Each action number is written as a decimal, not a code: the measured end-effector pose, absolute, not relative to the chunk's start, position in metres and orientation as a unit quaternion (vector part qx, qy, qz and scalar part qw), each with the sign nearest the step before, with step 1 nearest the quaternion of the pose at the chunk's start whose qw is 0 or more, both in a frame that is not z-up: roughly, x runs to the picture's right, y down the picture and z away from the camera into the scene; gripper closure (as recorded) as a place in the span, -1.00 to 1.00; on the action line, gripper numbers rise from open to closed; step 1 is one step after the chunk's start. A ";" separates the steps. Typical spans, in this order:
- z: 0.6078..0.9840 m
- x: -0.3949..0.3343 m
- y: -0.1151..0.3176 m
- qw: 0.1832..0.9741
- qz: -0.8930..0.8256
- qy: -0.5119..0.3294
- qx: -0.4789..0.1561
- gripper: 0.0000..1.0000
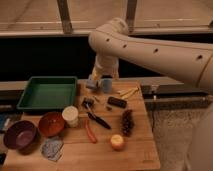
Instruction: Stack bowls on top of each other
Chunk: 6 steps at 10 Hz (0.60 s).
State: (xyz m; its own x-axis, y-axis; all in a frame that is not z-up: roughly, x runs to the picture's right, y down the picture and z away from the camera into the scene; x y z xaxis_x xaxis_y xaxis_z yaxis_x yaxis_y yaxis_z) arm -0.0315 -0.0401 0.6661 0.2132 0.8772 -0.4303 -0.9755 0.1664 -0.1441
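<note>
Orange-red and dark purple, the two bowls sit side by side at the front left corner of the table. The orange bowl lies just right of the purple bowl; whether their rims touch I cannot tell. Both are upright and look empty. A cup stands just beside the orange bowl on its right, and a grey cloth lies just in front of it. The gripper hangs from the bent arm over the table's back edge, right of the green tray and well apart from both bowls; its jaws stand wide and grasp nothing. By their look the bowls are light, stiff and smooth, probably plastic, a little slippery but unlikely to break on a short drop. The orange one seems slightly smaller, so it should nest inside the purple. The best hold is likely a rim pinch, one finger inside the wall and one outside, at the orange bowl's back rim, clear of the cup and the cloth. Held so, a shallow bowl may tilt, so a slow lift would suit.
</note>
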 end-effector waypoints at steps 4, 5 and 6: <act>0.660 -0.095 -0.029 0.796 0.555 0.113 -0.216 -0.30; 0.661 -0.092 -0.030 0.795 0.556 0.114 -0.214 -0.30; 0.661 -0.094 -0.029 0.795 0.555 0.113 -0.215 -0.30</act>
State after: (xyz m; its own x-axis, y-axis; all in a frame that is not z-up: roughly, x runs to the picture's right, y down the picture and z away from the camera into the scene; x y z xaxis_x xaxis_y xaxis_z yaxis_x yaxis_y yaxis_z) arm -0.0944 -0.0292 0.6606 0.3577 0.8348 -0.4185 -0.9319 0.2904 -0.2171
